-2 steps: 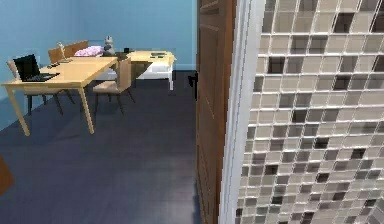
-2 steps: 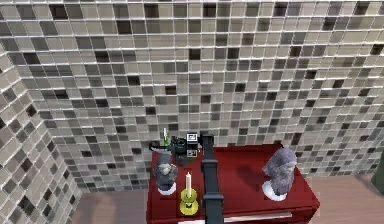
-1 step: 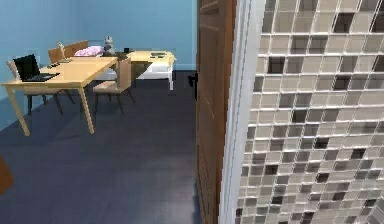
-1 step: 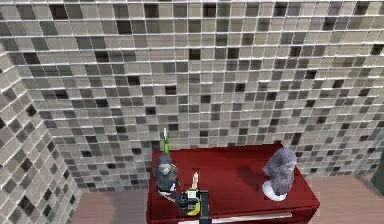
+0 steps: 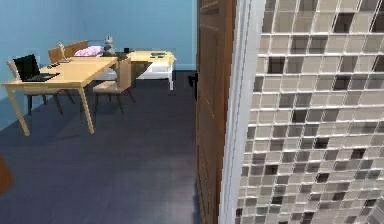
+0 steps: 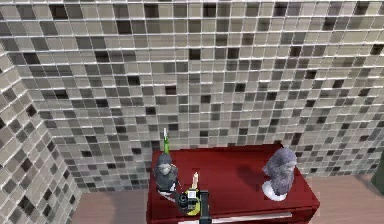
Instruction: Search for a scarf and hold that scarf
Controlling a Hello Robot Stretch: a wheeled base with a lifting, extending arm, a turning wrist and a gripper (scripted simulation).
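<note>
Gripper (image 6: 188, 195), lower centre at red cabinet (image 6: 235, 165), load we cannot tell; risk: reaching the dark grey lump at the left, we topple the thin green upright item (image 6: 165, 142)

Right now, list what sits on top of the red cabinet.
A dark grey lump with a thin green stalk toward the left, a pale grey shape toward the right. The gripper covers part of the front; what lies under it cannot be seen.
</note>
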